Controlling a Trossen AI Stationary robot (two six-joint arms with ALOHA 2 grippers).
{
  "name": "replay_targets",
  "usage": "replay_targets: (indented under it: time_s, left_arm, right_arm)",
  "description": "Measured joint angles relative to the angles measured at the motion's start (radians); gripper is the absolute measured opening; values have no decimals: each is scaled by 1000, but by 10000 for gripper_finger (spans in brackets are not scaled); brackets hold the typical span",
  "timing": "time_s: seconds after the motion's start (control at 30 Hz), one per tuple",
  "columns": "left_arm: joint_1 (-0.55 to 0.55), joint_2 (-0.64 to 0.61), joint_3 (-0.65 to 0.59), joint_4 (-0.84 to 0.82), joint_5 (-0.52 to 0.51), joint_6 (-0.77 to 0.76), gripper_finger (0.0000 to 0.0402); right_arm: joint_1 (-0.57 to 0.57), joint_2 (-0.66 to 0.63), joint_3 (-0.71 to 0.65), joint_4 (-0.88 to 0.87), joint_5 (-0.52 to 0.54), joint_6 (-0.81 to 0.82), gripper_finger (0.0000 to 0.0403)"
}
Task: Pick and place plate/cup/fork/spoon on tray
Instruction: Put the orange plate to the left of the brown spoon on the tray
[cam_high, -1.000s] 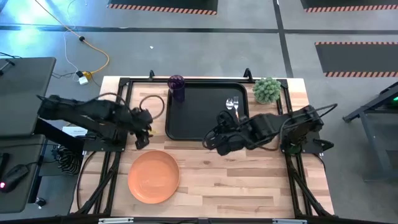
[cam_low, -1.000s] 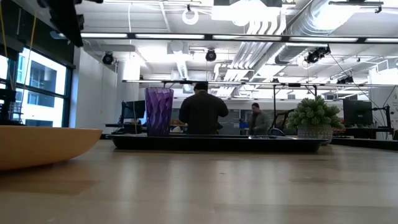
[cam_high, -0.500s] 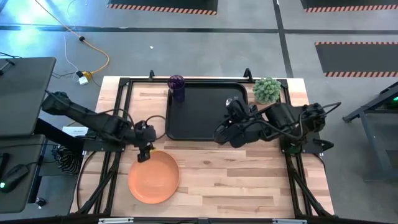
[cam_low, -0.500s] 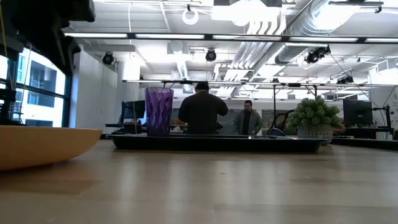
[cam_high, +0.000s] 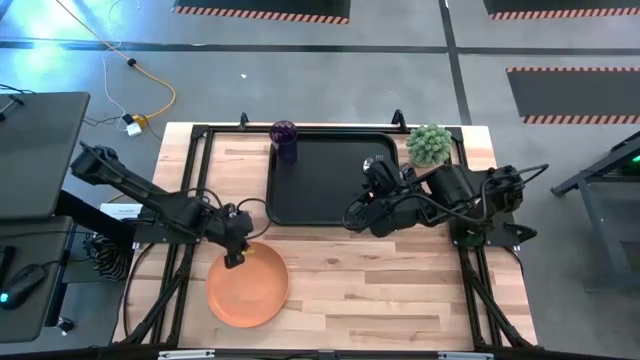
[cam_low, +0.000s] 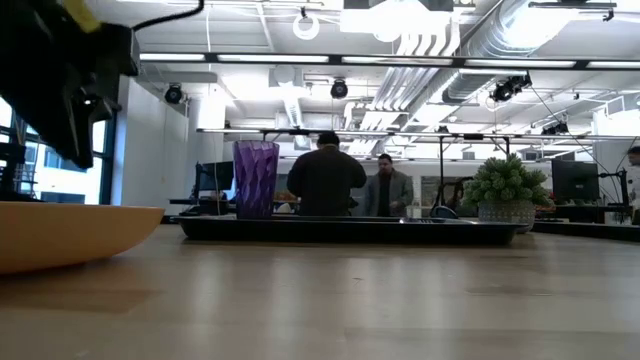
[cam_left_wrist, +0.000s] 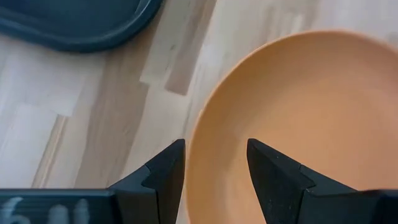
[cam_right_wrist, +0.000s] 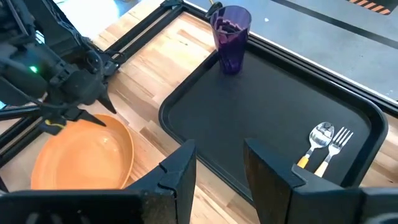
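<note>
The plate (cam_high: 247, 284) sits on the bench (cam_high: 380, 290), apart from the tray's (cam_high: 320, 180) near left corner. The left tool (cam_left_wrist: 214, 163) is over its rim with its fingers spread, one finger outside the edge and one inside. To do this well, I reckon it should drop until the rim sits deep between the fingers, pinch firmly, then lift before carrying it across.

The cup (cam_right_wrist: 231, 37) stands in the tray's far left corner, with the spoon (cam_right_wrist: 314, 144) and fork (cam_right_wrist: 334, 147) side by side at its far right. The right tool (cam_right_wrist: 217, 168) waits open above the tray.
</note>
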Motion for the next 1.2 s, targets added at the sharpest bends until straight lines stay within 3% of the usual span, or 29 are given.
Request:
replay_targets:
  time_s: [0.63,0.97,1.2]
  left_arm:
    - [0,217,-5,37,-22,-13,161]
    - [0,300,-4,95,28,6,159]
    - [1,314,-4,102,41,-25,99]
  right_arm:
    - [0,0,0,0,0,0,124]
    - [0,0,0,0,0,0,124]
    - [0,0,0,1,0,0,124]
